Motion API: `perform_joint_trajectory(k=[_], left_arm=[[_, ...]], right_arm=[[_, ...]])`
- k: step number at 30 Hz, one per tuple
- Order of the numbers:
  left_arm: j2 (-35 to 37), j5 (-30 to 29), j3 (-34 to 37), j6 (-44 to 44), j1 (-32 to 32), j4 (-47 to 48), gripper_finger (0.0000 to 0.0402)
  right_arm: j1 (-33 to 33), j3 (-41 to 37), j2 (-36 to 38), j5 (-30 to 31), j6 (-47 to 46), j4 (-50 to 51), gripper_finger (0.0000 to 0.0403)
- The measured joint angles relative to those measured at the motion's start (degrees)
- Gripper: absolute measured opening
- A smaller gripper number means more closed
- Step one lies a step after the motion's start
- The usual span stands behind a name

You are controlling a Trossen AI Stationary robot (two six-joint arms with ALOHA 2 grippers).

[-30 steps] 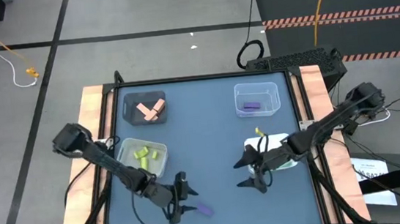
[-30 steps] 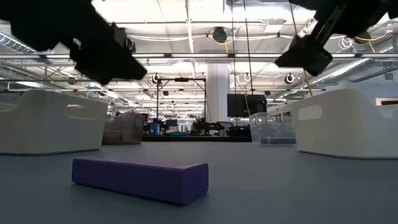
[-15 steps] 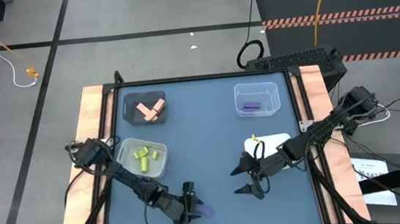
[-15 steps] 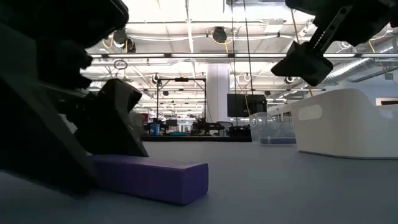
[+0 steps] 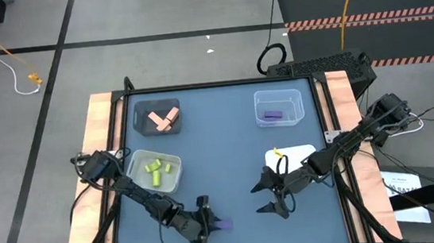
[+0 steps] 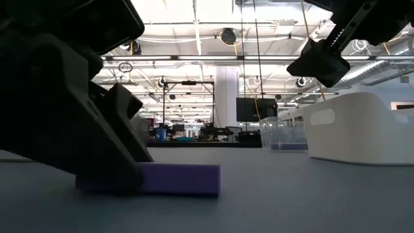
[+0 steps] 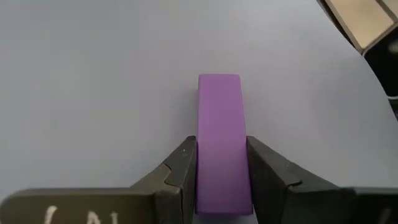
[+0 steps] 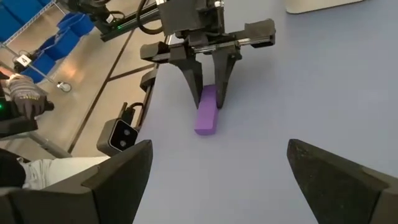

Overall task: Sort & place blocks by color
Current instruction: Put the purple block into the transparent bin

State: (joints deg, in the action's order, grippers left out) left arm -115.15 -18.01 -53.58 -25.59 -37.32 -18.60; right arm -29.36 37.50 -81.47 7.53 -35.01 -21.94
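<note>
Left hand [image 7: 222, 165], lower centre of the high view, clamped on a purple bar [image 7: 220, 137] lying flat on the bench [image 5: 228, 152]; both fingers press its long sides. Right hand [image 5: 271, 198], centre right, jaws spread wide, holding nothing, above the bench. Upper left: dark grey bin [image 5: 157, 118] with salmon-orange blocks [image 5: 163, 121]. Left: yellow-green blocks [image 5: 156, 169]. Upper right: clear bin [image 5: 278, 108], one purple block [image 5: 272, 115].
</note>
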Motion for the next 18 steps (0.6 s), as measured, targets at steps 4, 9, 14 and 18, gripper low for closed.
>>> perform_joint_trajectory(k=[4, 9, 14, 18], left_arm=[[0.0, -0.3, 0.2, -4.1, 0.8, -2.0, 0.0106], [3.8, -6.5, 0.5, -3.8, 2.4, -4.6, 0.0106], [10.3, -18.8, 0.3, 3.8, 3.6, -2.9, 0.0106], [16.4, -28.0, 0.3, 11.4, 5.7, -4.3, 0.0106]], right_arm=[[0.0, 0.0, 0.0, 0.0, 0.2, 0.0, 0.0361], [0.0, 0.0, 0.0, 0.0, -0.1, -0.1, 0.0361], [0.0, 0.0, 0.0, -0.3, 1.7, -0.1, 0.0361], [0.0, 0.0, 0.0, -0.3, 3.3, -0.1, 0.0361]])
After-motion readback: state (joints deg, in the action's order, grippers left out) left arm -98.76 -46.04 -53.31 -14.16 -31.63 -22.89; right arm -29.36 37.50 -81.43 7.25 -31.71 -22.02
